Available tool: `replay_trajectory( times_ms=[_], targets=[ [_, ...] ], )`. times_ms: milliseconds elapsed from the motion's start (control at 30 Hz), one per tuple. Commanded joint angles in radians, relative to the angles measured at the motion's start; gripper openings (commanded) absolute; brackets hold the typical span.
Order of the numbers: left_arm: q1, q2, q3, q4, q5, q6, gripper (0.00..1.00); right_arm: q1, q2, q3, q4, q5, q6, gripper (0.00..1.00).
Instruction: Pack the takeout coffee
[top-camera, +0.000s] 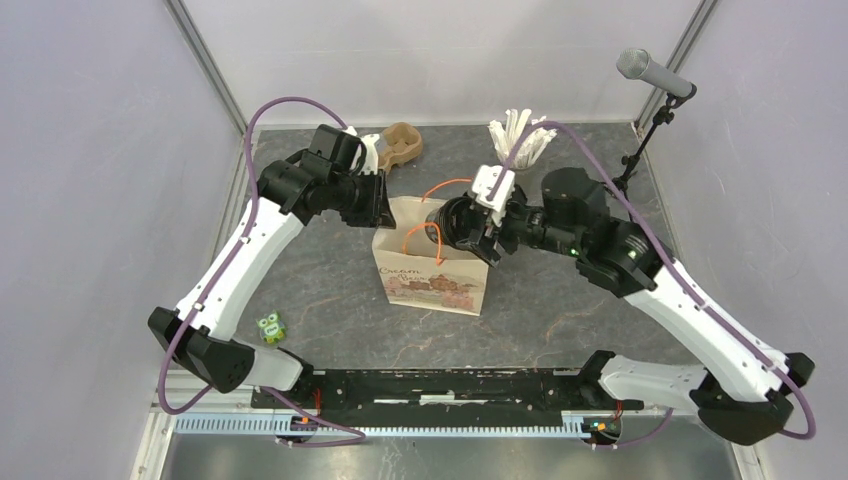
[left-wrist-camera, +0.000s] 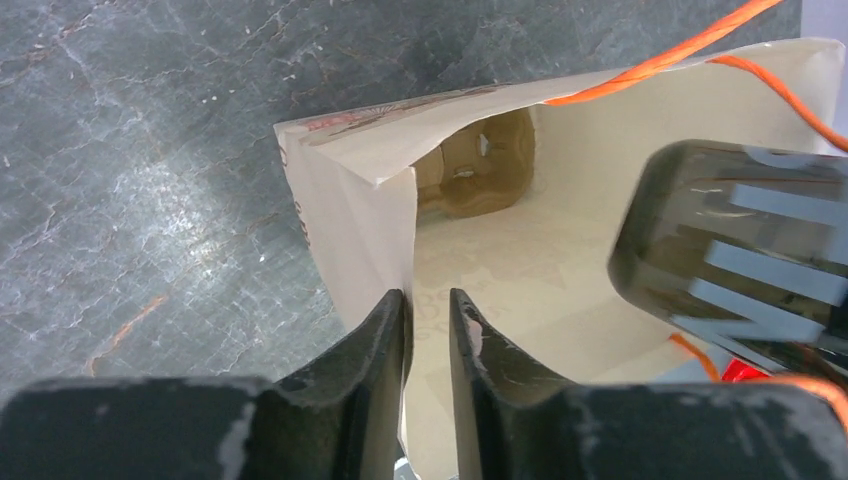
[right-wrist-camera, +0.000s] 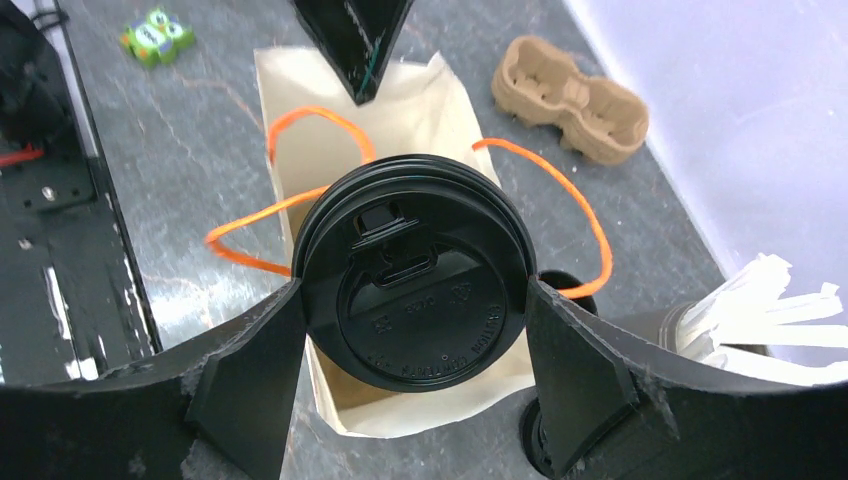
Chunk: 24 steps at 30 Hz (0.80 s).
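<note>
**Coffee poised over the bag while the other arm minds its mouth**

The takeout coffee (right-wrist-camera: 415, 275) sits between the 2 fingers of the right gripper (right-wrist-camera: 412, 300). They are spread wide and press against opposite sides of the cup just under its lid, so the lid stays free and faces up towards the wrist. Directly beyond those fingertips lies the open mouth of the paper bag (top-camera: 430, 285), with its 2 orange string handles (right-wrist-camera: 560, 190) looping out to either side of the cup. From where I stand the cup looks to be above the opening and not yet down inside. I take this as the moment before lowering.

The left gripper (top-camera: 378, 200) has a different job. Its fingers (left-wrist-camera: 380, 340) stand close together with only a narrow slit between them, and the bag's side wall runs straight into that slit. I cannot tell whether they are truly nipping the paper or only straddling it. Either way the purpose seems plain. A limp bag would fold shut or slide under a descending cup, so this arm keeps the wall upright and the mouth wide.

Well beyond both sets of fingers, at the far side of the table, lie the brown pulp carrier (top-camera: 402, 145) and the grey cup of white sticks (top-camera: 520, 135), out of the way.
</note>
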Motion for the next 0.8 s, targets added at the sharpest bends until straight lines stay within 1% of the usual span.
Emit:
replay_trajectory(
  times_ms=[0,133,200,333,400,500,600,700,767],
  targets=[
    [-0.001,-0.008,0.015,0.064,0.087,0.019,0.27,0.004,-0.061,-0.062,0.162,-0.003,0.086,0.63],
    [-0.001,-0.033,-0.022,0.125,0.115,0.030,0.19,0.004,-0.068,-0.075,0.109,0.106,0.029,0.64],
    [-0.001,-0.046,-0.041,0.147,0.114,0.039,0.17,0.004,-0.072,-0.075,0.098,0.154,0.000,0.64],
    [-0.001,-0.059,-0.053,0.156,0.128,0.065,0.16,0.003,-0.039,-0.058,0.053,0.149,-0.023,0.64],
    [-0.002,-0.070,-0.068,0.173,0.136,0.077,0.15,0.004,-0.028,-0.061,0.058,0.139,-0.022,0.64],
    [-0.001,-0.077,-0.070,0.198,0.153,0.085,0.18,0.003,0.005,-0.040,0.039,0.110,-0.043,0.63],
    [-0.001,-0.079,-0.067,0.238,0.171,0.014,0.20,0.010,0.020,-0.030,-0.012,0.081,-0.085,0.63],
    [-0.002,-0.076,-0.066,0.240,0.190,-0.062,0.34,0.033,0.010,-0.028,-0.049,0.088,-0.114,0.63],
    [-0.002,-0.076,-0.060,0.183,0.140,-0.087,0.38,0.056,0.008,-0.020,-0.082,0.103,-0.118,0.63]
  ],
)
